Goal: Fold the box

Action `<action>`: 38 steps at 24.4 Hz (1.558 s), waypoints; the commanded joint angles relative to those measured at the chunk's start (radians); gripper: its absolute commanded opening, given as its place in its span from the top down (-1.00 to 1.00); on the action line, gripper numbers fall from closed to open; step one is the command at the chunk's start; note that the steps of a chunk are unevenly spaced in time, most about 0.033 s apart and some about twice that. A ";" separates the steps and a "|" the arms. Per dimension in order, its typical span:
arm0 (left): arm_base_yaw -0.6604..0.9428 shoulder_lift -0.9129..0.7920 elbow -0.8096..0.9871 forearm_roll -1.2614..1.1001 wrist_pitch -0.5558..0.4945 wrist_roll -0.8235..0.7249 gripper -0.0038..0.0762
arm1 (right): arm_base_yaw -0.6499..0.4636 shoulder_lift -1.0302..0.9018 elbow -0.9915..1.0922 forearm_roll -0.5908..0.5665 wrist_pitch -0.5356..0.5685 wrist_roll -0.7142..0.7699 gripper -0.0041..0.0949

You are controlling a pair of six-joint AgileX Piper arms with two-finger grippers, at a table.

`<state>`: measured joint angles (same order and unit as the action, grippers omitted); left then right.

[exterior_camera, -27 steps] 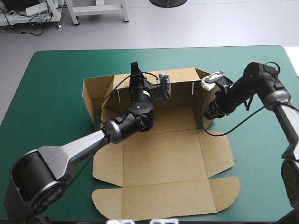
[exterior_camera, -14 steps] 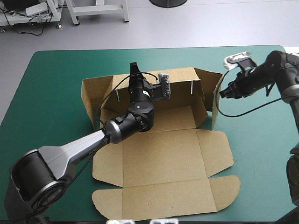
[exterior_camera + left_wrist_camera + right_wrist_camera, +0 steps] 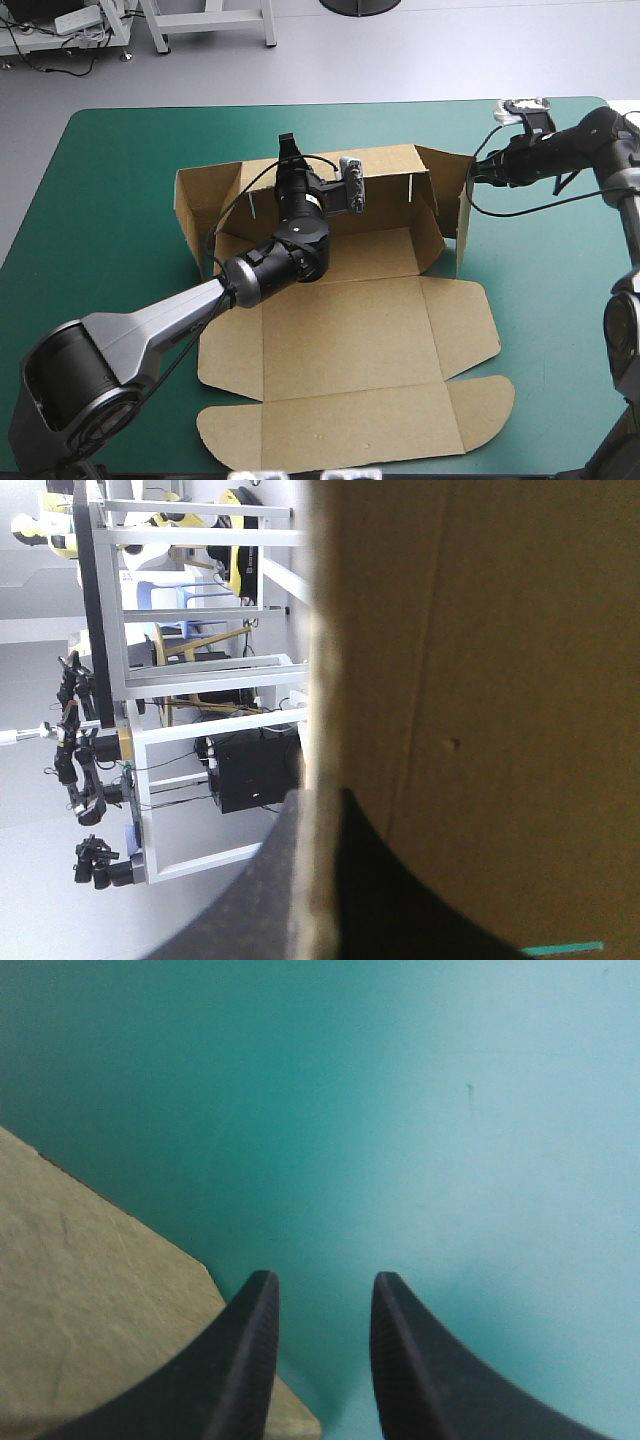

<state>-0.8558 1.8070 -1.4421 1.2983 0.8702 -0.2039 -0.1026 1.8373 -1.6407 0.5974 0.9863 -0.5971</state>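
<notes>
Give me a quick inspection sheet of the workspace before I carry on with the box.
Surface: teal-green cover, flat, no marks seen.
Job's things: box with far wall, left wall and right flap raised; the rest lies flat on the cover.
Clutter: nothing seen.
Grippers: left gripper shut on the far wall's top edge; right gripper open, empty, over the cover beside the right flap.
Cables: some loose on the floor beyond the table, at the far left.
Surroundings: white frames and a black round base beyond the far edge, two white things at the near edge.
</notes>
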 commanded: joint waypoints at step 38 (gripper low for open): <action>0.005 -0.044 -0.020 0.052 0.047 -0.014 0.92 | 0.152 -0.106 -0.016 -0.073 0.264 -0.033 0.37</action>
<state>-0.8536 1.8080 -1.4412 1.3091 0.8914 -0.2039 0.0387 1.7843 -1.6347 0.5011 1.2300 -0.6217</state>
